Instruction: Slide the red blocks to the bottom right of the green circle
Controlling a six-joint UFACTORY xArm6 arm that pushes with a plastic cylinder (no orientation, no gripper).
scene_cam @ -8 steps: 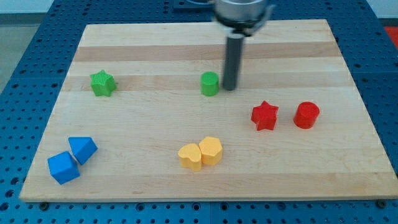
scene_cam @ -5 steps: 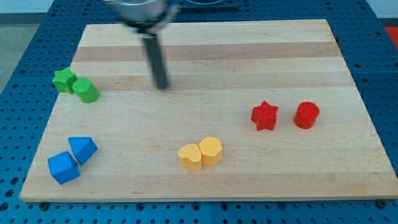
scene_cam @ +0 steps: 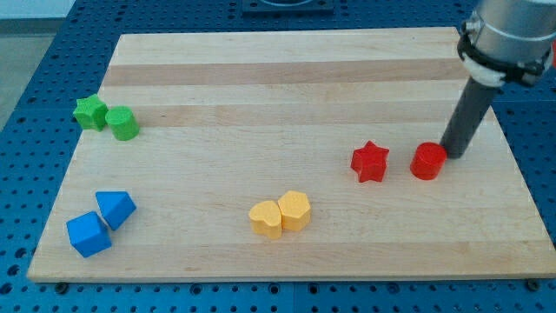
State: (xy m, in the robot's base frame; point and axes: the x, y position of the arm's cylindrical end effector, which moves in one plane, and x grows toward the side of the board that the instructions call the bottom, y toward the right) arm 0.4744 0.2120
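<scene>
— Where do we stand?
— My tip (scene_cam: 451, 154) holds nothing, touching the red cylinder (scene_cam: 427, 162) on its right side; the red star (scene_cam: 370, 162) sits just left.
— And the green circle (scene_cam: 123, 123)?
— Far left beside the green star (scene_cam: 89, 113); we see no bare board between.

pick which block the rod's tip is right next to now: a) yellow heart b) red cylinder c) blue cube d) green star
b: my tip sits at the upper right edge of the red cylinder, near the view's right, with the red star just to that block's left; the green, yellow and blue blocks are far off toward the view's left and bottom.
</scene>
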